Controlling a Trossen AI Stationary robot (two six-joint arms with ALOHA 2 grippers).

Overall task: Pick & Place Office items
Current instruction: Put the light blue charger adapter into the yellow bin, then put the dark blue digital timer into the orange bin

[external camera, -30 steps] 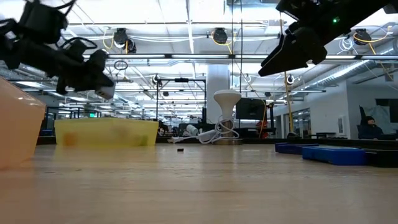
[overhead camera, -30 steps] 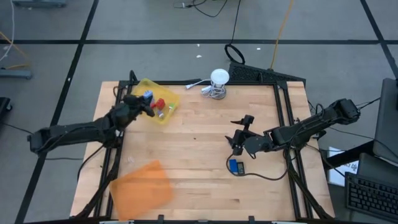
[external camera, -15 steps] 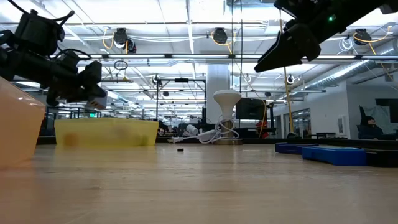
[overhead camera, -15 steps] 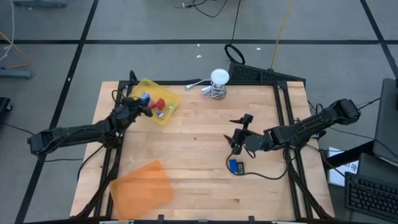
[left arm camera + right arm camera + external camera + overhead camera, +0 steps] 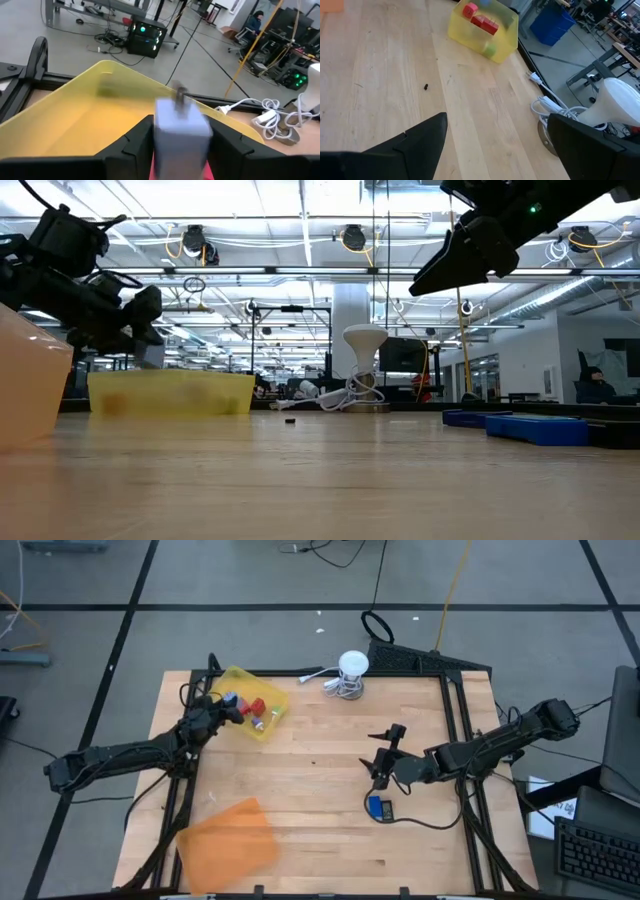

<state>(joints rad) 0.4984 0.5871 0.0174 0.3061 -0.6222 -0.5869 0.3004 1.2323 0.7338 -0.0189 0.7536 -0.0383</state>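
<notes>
My left gripper (image 5: 228,706) (image 5: 138,330) hangs over the yellow tray (image 5: 272,723) (image 5: 75,120) at the far left, shut on a blue-grey blocky piece (image 5: 181,127). A short prong sticks out of the piece's top. The piece shows blurred. Red pieces (image 5: 256,705) (image 5: 484,23) and small pale ones lie in the tray. My right gripper (image 5: 384,749) (image 5: 495,131) (image 5: 452,268) hovers open above the table's right half. A blue piece (image 5: 378,807) lies on the wood below it toward the near edge. A tiny black piece (image 5: 426,87) (image 5: 290,420) lies mid-table. My left gripper has the blue-grey piece pinched between its two fingers, one finger on each side face (image 5: 161,137). The piece is lifted clear above the yellow tray's floor, prong end pointing away from the wrist.
An orange tray (image 5: 228,845) (image 5: 28,385) lies at the near left corner. The white round object (image 5: 352,665) (image 5: 620,107) with its coiled cable stands at the far edge. A black cable runs along the table's right side. Bare wood lies between the trays and my right gripper.
My left gripper has drawn back a little toward the table's left edge over the yellow tray, sinking slightly, with the blue-grey piece still between its fingers. My right arm has hardly moved.
</notes>
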